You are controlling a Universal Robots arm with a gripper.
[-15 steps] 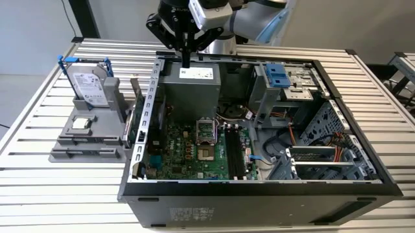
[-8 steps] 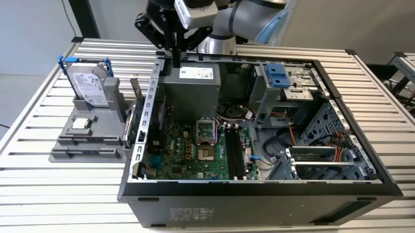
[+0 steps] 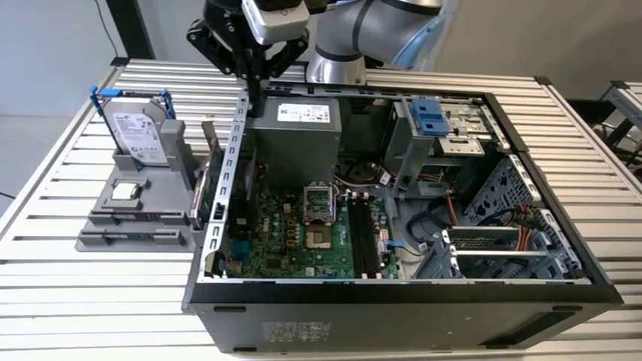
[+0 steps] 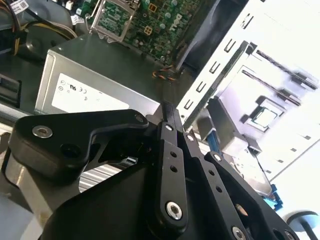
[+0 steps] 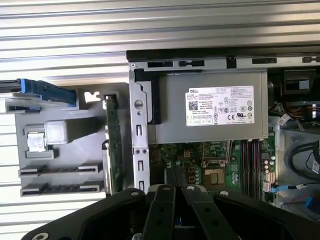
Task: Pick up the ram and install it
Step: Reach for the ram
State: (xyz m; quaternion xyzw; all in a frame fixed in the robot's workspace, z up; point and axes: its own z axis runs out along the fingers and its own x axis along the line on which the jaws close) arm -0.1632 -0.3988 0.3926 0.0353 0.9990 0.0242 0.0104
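Hovering gripper (image 3: 255,101) apart from the ram (image 3: 215,184).

Ram (image 5: 113,145) stands in holder (image 5: 85,145) beside computer case (image 3: 401,316).

Standing on edge, the ram (image 5: 113,145) is held in a long low slot of the gray holder beside the open computer case, with open air above.
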